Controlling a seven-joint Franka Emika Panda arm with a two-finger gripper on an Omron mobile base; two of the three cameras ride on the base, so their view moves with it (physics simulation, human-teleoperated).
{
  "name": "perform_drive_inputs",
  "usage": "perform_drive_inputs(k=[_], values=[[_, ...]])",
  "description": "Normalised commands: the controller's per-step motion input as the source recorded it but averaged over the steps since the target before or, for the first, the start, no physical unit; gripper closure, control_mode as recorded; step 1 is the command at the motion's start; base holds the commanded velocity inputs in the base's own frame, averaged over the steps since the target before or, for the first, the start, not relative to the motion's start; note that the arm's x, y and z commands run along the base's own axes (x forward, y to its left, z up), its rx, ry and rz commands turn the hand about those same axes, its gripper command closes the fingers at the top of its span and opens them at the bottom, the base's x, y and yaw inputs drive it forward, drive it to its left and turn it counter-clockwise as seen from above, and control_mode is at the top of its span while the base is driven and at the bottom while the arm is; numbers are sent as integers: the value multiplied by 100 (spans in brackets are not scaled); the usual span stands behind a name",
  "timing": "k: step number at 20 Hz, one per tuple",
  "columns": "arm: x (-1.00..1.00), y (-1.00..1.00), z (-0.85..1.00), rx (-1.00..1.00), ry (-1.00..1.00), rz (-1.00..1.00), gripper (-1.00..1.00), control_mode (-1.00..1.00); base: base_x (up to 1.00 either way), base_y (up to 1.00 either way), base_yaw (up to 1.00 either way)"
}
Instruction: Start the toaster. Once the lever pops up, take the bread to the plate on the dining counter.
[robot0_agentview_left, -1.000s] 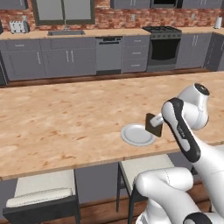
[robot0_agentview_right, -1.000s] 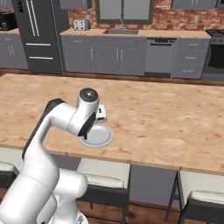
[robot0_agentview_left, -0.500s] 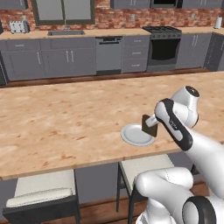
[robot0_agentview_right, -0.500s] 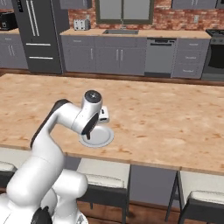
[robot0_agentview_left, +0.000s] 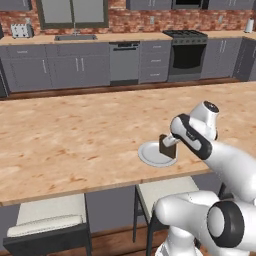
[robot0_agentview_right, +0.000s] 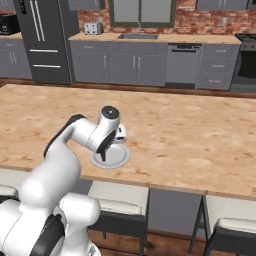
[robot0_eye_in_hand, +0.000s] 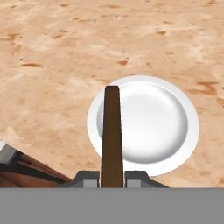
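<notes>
So this was the very last leg: the bread (robot0_agentview_left: 167, 146) was pinched edge-on in the claw (robot0_eye_in_hand: 112, 177), which was clenched on it, and it hung upright right over the plate (robot0_agentview_left: 150, 155). In the hand view the slice ran up the middle of the frame as a thin dark strip, lying across the left part of the white dish, whose centre sat a bit right of it. From the left base view it was just right of centre, low down near the plate, but I couldn't tell if its bottom edge was touching.

My read is that the toasting part was done and only the drop-off remained. Next move would need a slight lowering, then letting go so the slice tips flat inside the rim rather than off the left edge.

The plate itself had nothing lying in it yet. It sat on the table (robot0_agentview_left: 70, 140) near its front edge. The toaster (robot0_agentview_left: 21, 31) was way back at the upper left.
</notes>
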Motion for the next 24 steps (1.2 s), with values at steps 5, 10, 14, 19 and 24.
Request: perform_drive_inputs(k=[5,10,14,19,24], values=[[26,0,-24,0,0,0,100,-100,0,0,0],[24,0,-19,0,0,0,100,-100,0,0,0],[19,0,-17,0,0,0,100,-100,0,0,0],[12,0,-17,0,0,1,100,-100,0,0,0],[0,0,-11,0,0,0,100,-100,0,0,0]])
